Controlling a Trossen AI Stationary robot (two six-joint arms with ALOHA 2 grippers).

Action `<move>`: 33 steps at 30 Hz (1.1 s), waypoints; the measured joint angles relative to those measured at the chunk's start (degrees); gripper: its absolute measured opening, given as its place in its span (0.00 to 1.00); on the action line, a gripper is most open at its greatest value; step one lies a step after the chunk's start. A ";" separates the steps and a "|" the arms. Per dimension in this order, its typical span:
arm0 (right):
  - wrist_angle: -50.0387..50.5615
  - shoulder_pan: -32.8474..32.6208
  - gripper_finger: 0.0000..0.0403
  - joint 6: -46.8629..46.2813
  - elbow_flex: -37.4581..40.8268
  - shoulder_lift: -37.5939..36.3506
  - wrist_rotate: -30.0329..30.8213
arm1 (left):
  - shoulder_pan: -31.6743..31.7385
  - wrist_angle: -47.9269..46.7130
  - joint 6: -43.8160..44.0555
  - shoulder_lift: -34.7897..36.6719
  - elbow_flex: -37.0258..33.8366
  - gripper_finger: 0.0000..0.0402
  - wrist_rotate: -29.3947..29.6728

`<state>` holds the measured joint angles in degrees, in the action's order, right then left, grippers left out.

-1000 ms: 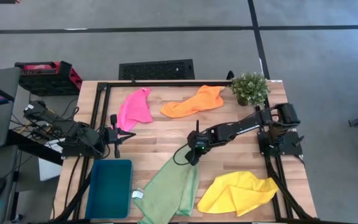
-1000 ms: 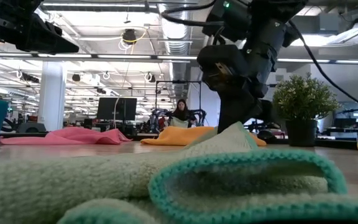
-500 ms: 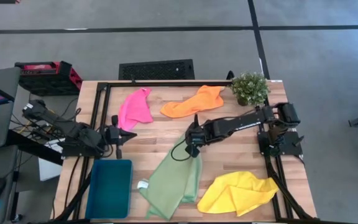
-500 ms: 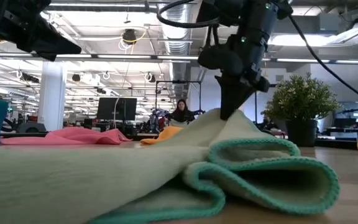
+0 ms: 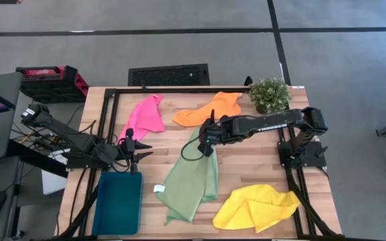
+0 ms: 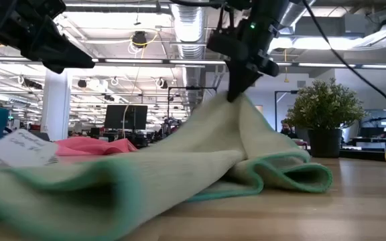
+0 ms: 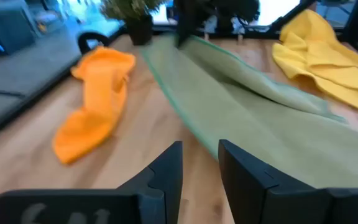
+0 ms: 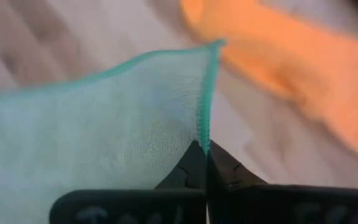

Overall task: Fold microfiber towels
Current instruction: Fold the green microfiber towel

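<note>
On the tabletop (image 5: 246, 167) no towel was yet folded: the green towel (image 5: 191, 184) was held lifted at one corner, clamped in the right gripper (image 5: 208, 139), while the pink (image 5: 145, 117), orange (image 5: 210, 109) and yellow (image 5: 256, 206) towels lay crumpled, and the left gripper (image 5: 139, 148) was parted, empty, near the bin (image 5: 118, 203).

Matt cloth green towel (image 5: 191, 179), pale wood table (image 5: 253, 171)

A light wooden slatted table (image 5: 246, 164) stands on a grey concrete floor (image 5: 340, 60) crossed by dark lines. Behind the table lie a black floor grille (image 5: 168, 74) and, to its side, a red plastic crate (image 5: 49, 82). Beyond the table stretches an open hall: a white round column (image 6: 57, 104), bright strip ceiling lights (image 6: 112, 61), exposed silver ducts (image 6: 186, 30), and a dark monitor (image 6: 126, 116).
</note>
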<state>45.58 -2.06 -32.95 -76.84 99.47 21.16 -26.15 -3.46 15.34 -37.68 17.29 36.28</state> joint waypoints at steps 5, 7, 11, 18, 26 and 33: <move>0.88 2.32 0.03 0.49 0.15 -2.55 2.13 | 0.00 -2.02 5.41 -7.28 2.09 0.25 -4.76; 0.71 2.88 0.04 1.04 0.15 -3.42 2.27 | -0.02 -1.86 6.48 -10.90 2.89 0.26 -6.45; 0.74 3.33 0.02 2.89 0.24 -3.80 2.35 | -0.11 -1.98 9.85 -18.27 5.12 0.26 -9.47; 0.08 3.91 0.03 3.56 0.20 -4.23 4.73 | -0.20 -2.09 18.31 -31.32 10.77 0.26 -13.71; -1.53 4.52 0.02 6.50 0.20 -4.23 4.69 | -0.54 -6.53 20.05 -42.27 18.04 0.26 -22.84; -1.99 4.52 0.04 7.58 0.20 -4.23 4.69 | -2.43 -13.60 15.19 -48.96 23.53 0.26 -24.82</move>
<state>43.59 2.46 -25.36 -76.64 95.24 25.85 -28.58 -17.06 30.52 -86.63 40.82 11.46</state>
